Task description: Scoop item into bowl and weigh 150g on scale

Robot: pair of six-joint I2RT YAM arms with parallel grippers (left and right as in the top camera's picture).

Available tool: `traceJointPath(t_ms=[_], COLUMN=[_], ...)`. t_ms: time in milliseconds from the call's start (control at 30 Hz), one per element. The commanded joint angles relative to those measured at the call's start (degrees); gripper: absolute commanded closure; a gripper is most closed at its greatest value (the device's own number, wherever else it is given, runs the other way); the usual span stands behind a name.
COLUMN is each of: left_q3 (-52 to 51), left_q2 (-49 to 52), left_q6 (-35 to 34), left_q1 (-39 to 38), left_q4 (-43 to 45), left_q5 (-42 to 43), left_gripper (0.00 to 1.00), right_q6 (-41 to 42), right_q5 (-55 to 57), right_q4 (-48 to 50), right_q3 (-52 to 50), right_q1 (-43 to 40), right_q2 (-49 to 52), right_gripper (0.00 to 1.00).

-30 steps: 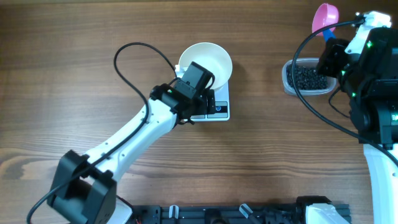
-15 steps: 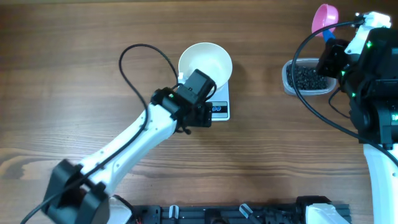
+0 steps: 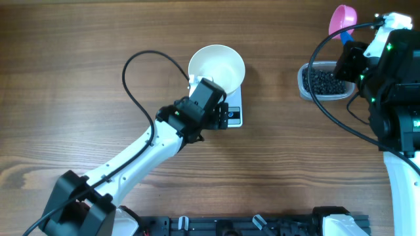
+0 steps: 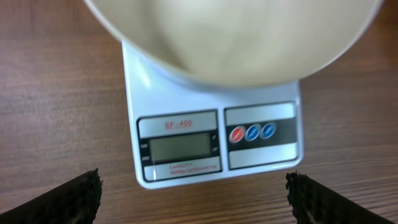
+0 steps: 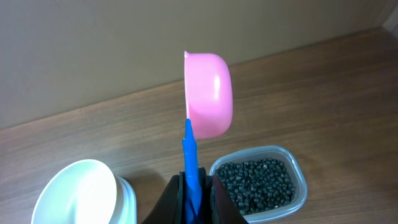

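White bowl (image 4: 236, 37) cropped atop scale (image 4: 149, 81); left hand (image 4: 194, 202) wide open, empty; right hand (image 5: 194, 199) tight on pink scoop (image 5: 210, 93).

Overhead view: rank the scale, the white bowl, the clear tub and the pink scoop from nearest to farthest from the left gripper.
From the left gripper:
1. scale, directly beneath it.
2. white bowl, on the scale's far end, just beyond.
3. clear tub, well off to the right.
4. pink scoop, at the far right edge, held by the right gripper.
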Motion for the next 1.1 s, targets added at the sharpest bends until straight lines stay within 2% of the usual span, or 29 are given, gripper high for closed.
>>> traceJointPath(t_ms=[0,733,1067], left_q3=[-3.3,-5.3,-5.3], left_q2=[0.4,5.0,7.5], left_q6=[0.5,0.0,-4.3], left_q1=[-0.1,-0.1,-0.2], left_q4=[2.6,8.5,10.0], left_q5=[-2.8,-3.0,-3.1], left_gripper=[0.0,0.0,0.0], right_q6=[-1.0,-1.0,-1.1], right_q5=[1.2,1.2,1.2], right_q4=[0.1,0.5,0.5], right_q3=[1.1,1.1,1.1], right_q1=[-0.2,-0.2,-0.2], right_q2=[0.0,0.0,0.0], right_gripper=[0.96,0.96,0.96])
